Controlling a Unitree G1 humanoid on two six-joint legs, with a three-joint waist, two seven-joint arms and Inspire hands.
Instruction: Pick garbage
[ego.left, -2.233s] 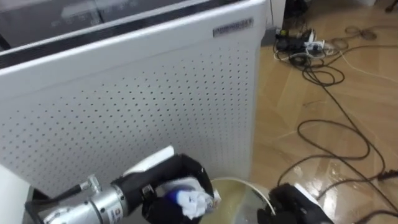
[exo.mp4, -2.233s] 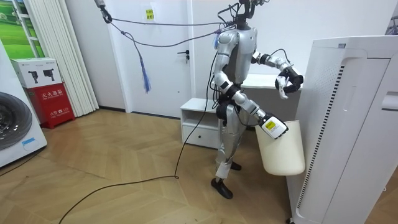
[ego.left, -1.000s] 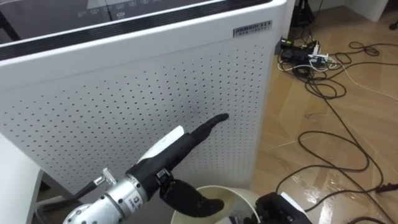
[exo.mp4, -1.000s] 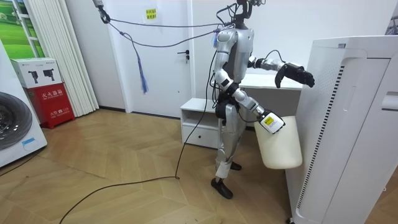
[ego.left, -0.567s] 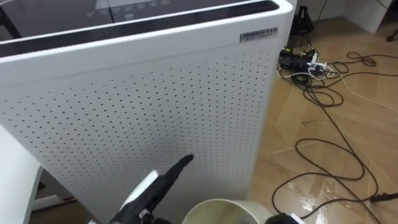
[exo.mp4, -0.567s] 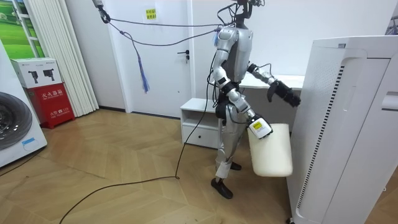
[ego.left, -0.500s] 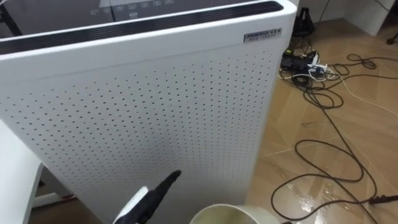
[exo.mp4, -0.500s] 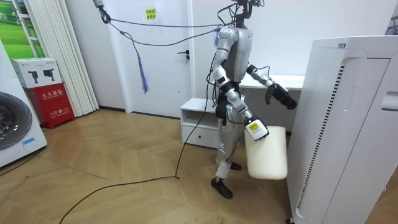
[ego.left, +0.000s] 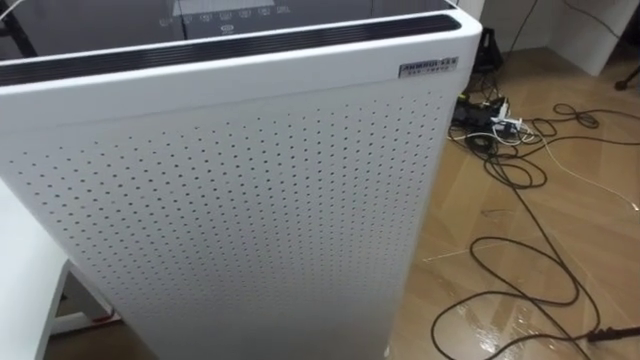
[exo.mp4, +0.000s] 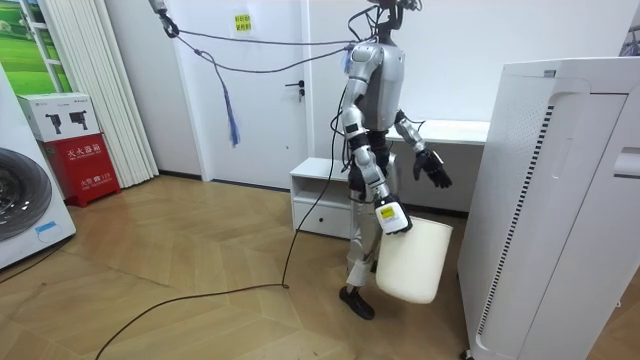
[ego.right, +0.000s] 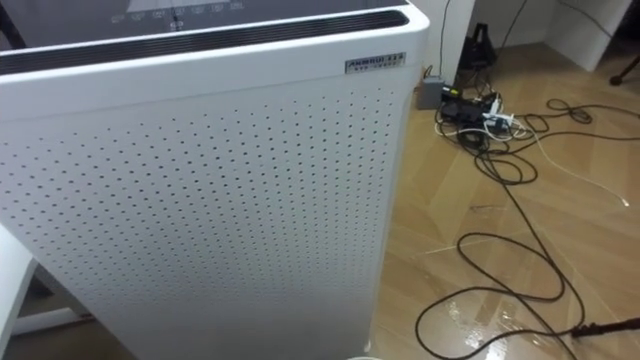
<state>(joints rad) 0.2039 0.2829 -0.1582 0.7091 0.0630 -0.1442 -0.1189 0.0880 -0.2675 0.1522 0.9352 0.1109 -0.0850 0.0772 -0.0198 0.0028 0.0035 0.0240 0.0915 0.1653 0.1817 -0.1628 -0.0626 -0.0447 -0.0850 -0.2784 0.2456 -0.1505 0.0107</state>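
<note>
The right robot hand (exo.mp4: 389, 214) is grasping the cream bin (exo.mp4: 412, 262) by its rim, low beside the white perforated unit (ego.left: 230, 200). The left robot hand (exo.mp4: 434, 169) is hanging released just above the bin (garbage isn't showing; the bin's inside is hidden).

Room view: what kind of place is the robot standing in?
Probably a room in a home, or one set up like a home for robot practice. There is a washing machine, a wood floor, a low white cabinet, and a tangle of cables lying on the floor.
</note>
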